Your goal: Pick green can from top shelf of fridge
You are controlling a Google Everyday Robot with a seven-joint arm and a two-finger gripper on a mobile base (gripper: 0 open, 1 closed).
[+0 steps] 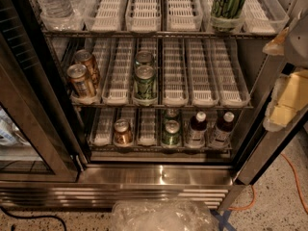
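The fridge (159, 177) stands open in front of me. The top shelf (144, 25) runs along the top of the view as a row of white slotted lane trays. The green can (229, 1), tall, dark green with pale streaks, stands upright in the second lane from the right, and its top is cut off by the frame. My gripper (280, 76) is at the right edge, outside the fridge, to the right of and below the can. Its yellowish fingers (285, 105) are apart, and it holds nothing.
Water bottles (53, 1) stand on the top shelf at the left. The middle shelf holds brown cans (84, 76) and shorter green cans (145, 81). The bottom shelf holds cans and dark bottles (196, 129). The glass door (29, 109) is swung open at left. An orange cable (291, 177) lies on the floor.
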